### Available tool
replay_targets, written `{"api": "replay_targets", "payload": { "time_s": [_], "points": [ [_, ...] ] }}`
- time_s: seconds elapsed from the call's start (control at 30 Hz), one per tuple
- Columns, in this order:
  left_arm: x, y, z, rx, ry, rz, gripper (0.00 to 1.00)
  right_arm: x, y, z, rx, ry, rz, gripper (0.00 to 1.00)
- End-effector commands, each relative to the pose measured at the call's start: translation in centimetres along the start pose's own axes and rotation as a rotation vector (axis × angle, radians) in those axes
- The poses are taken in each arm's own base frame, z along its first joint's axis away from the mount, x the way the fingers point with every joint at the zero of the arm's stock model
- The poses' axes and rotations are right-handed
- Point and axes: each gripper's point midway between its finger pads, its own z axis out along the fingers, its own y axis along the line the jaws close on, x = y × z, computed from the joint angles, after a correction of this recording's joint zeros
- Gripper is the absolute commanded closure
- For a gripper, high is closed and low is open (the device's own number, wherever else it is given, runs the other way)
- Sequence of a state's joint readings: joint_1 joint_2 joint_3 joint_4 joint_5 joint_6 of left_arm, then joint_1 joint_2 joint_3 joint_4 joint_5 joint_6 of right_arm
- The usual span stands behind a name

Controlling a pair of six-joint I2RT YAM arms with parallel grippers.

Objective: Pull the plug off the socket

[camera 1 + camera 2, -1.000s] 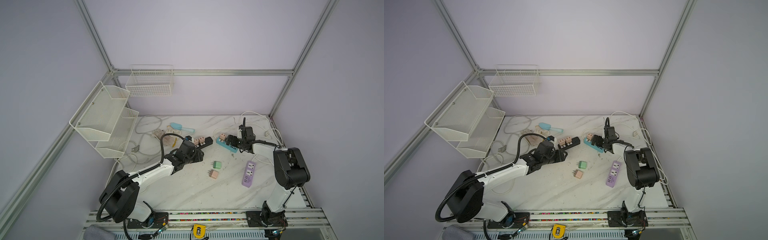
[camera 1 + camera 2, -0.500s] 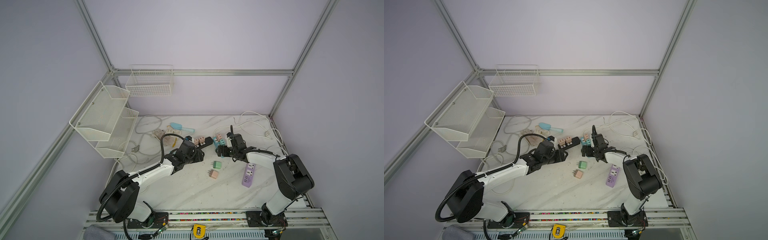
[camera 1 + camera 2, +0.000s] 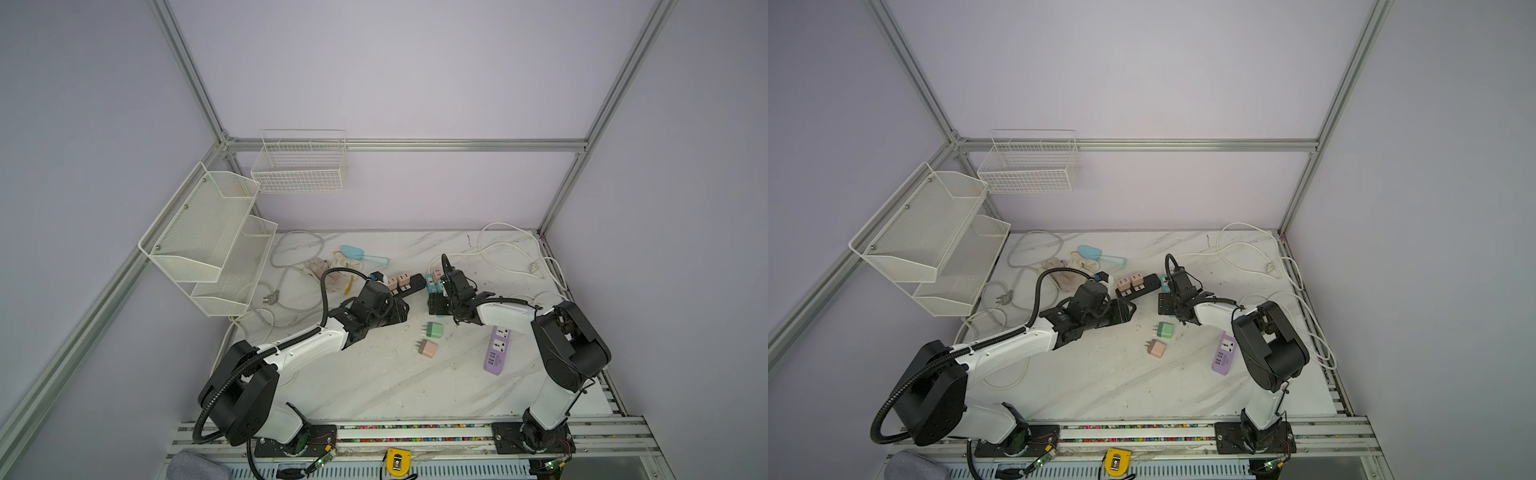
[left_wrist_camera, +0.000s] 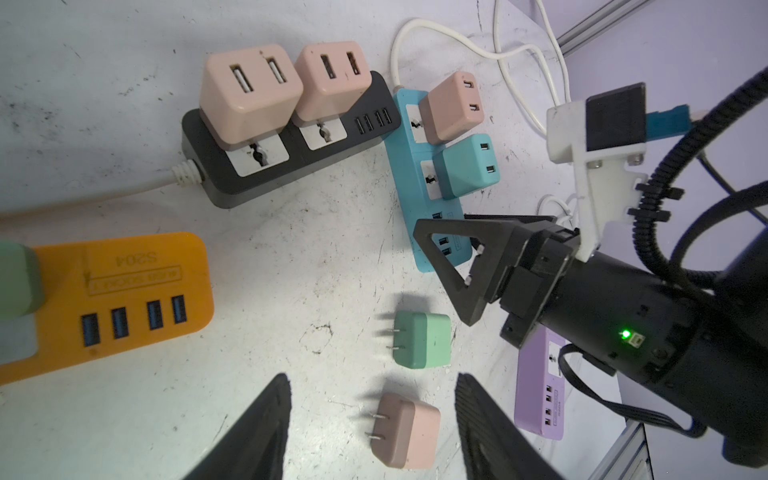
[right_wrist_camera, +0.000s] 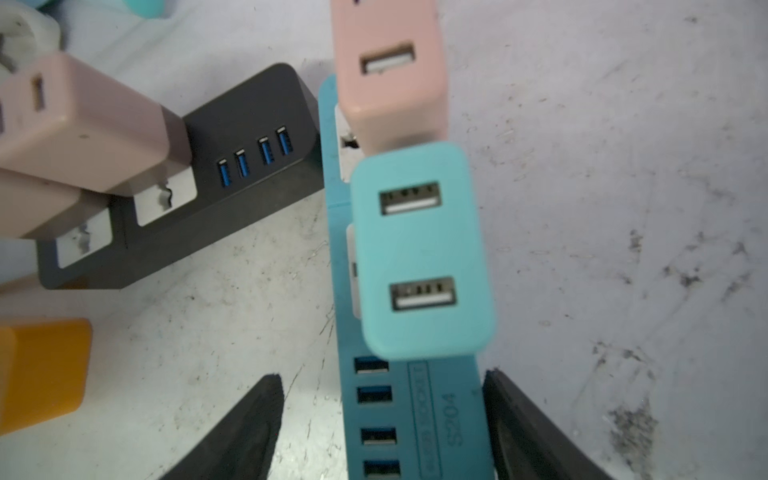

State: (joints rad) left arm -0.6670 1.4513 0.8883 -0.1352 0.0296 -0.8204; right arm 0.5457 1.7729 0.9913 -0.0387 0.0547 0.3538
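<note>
**Top views.** In both top views the left gripper [image 3: 397, 311] and right gripper [image 3: 436, 306] face each other at mid-bench, toward the back edge. The jaw gaps are too small to read here. A loose green plug [image 3: 434, 330] and a loose pink plug [image 3: 429, 349] lie on the bench just in front of them, prongs bare, so two removals are judged done. The purple strip [image 3: 496, 351], toward the right edge, carries nothing.

**Left wrist.** The left fingers [image 4: 286, 415] stand apart and hold nothing. This view alone shows the orange strip [image 4: 124, 291] with a green plug [image 4: 16, 282] seated in it; from above the arm hides it. Two pink plugs [image 4: 249, 91] sit in the black strip [image 4: 266, 183].

**Right wrist.** The task's thing, the teal plug [image 5: 424, 249], is fully seated in the blue strip [image 5: 440, 415], with a pink plug [image 5: 390, 70] in the next socket. The right fingers [image 5: 257, 424] are spread astride the strip's USB end, short of the teal plug and gripping nothing. One stands clear of the strip and the other sits just beside its edge; contact cannot be told.

**Remaining, as judged.** Five plugs are left to pull.
</note>
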Motion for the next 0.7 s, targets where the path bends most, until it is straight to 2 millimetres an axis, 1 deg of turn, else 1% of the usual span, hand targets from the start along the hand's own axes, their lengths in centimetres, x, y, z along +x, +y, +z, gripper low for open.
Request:
{"api": "replay_targets", "payload": {
  "time_s": [0.0, 0.1, 0.23, 0.37, 0.5, 0.53, 0.67],
  "points": [
    [-2.7, -1.8, -1.2, 0.054, -0.079, -0.017, 0.37, -0.3, -0.2, 0.7, 0.048, -0.006, -0.014, 0.26],
    [-2.7, -1.8, -1.1, 0.055, -0.076, -0.019, 0.37, -0.1, -0.5, 1.1, 0.073, 0.001, -0.016, 0.33],
    [-2.6, -1.7, -1.0, 0.052, -0.073, -0.02, 0.37, 0.3, -0.8, 1.2, 0.084, 0.01, -0.01, 0.37],
    [-2.4, -1.8, -0.9, 0.059, -0.064, -0.024, 0.36, 0.8, -1.6, 0.9, 0.119, 0.02, 0.008, 0.49],
    [-2.3, -2.1, -0.8, 0.078, -0.055, -0.028, 0.36, 1.6, -1.6, 0.3, 0.107, 0.054, 0.018, 0.58],
    [-2.3, -2.4, -0.8, 0.091, -0.052, -0.027, 0.36, 1.9, -1.7, 0.2, 0.11, 0.062, 0.032, 0.59],
    [-2.1, -3.1, -0.8, 0.133, -0.038, -0.027, 0.36, 3.4, -3.4, -0.9, 0.185, 0.098, 0.094, 0.59]
  ]
}}
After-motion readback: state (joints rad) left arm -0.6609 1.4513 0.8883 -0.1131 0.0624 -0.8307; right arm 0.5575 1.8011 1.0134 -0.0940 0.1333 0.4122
